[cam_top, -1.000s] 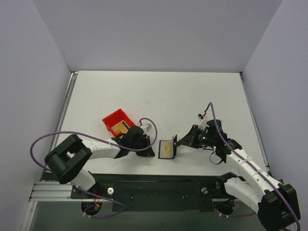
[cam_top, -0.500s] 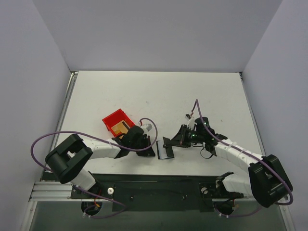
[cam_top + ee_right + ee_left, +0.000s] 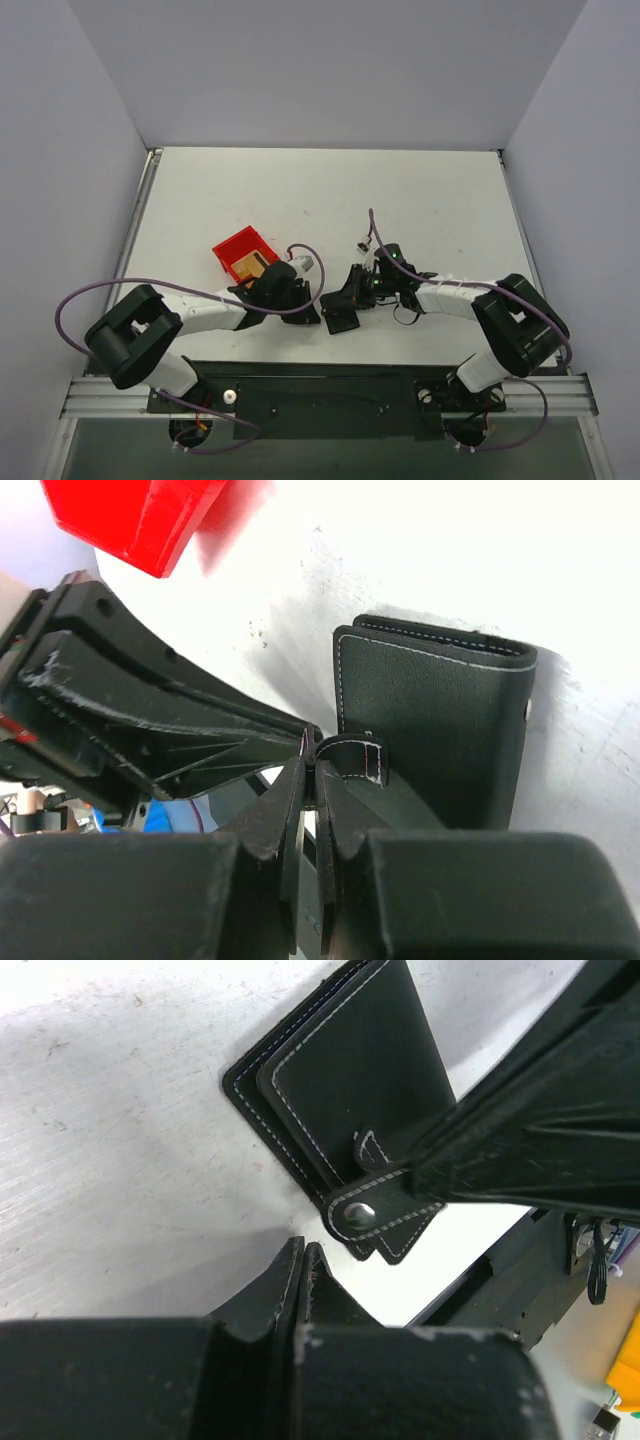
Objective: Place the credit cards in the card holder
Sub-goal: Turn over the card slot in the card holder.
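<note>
The black card holder (image 3: 342, 318) lies folded shut near the table's front edge. It also shows in the left wrist view (image 3: 350, 1070) and the right wrist view (image 3: 440, 720). My right gripper (image 3: 347, 299) is shut on the holder's strap tab (image 3: 352, 757), which carries the silver stud (image 3: 357, 1215). My left gripper (image 3: 313, 315) is shut and empty, its tips (image 3: 300, 1252) on the table just beside the strap. Gold-tan credit cards (image 3: 250, 265) lie in the red bin.
The red bin (image 3: 232, 250) stands just behind the left wrist, and its corner shows in the right wrist view (image 3: 140, 510). The black rail of the arm bases (image 3: 320, 385) runs along the table's front edge.
The card holder stood open a second ago with a tan card showing inside. My right gripper has swung left and folded it shut. The left gripper has stayed put.
</note>
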Tool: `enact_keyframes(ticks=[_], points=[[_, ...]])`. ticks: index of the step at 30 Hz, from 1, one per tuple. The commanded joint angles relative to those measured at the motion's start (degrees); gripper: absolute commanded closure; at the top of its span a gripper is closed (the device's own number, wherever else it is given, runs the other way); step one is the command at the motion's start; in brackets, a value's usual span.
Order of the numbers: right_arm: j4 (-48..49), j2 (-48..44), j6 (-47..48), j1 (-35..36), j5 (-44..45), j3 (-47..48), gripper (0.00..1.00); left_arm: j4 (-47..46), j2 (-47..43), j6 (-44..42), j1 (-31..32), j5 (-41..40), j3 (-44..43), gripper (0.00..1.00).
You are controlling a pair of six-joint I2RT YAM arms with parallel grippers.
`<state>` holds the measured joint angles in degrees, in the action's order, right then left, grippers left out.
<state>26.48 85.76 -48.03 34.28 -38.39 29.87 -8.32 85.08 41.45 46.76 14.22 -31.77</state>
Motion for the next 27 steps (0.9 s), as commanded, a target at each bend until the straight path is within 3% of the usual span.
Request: enact_keyframes(ticks=[1,5,10,17,22,27], points=[[3.75,3.18,1.01,1.57,-0.10,3.09,1.00,4.44,-4.56,-0.93,-0.18,-2.61,0.04,1.00],[4.89,5.73,1.01,2.72,-0.28,3.53,0.98,14.19,-10.17,-0.58,-0.27,-9.02,-0.57,1.00],[4.81,8.28,1.80,3.60,-0.72,4.58,0.79,20.87,-17.74,-0.41,-0.62,-13.69,-1.63,1.00],[5.07,9.78,2.06,3.95,-2.30,5.64,0.63,23.43,-19.60,-0.76,-1.06,-15.97,-4.44,1.00],[4.99,6.89,2.33,3.77,-2.57,5.99,0.62,22.91,-19.60,-1.11,-0.97,-16.33,-5.41,1.00],[-1.07,-3.29,7.14,2.98,1.91,6.17,0.64,18.53,-19.42,-1.90,-0.97,-14.66,-6.37,1.00]])
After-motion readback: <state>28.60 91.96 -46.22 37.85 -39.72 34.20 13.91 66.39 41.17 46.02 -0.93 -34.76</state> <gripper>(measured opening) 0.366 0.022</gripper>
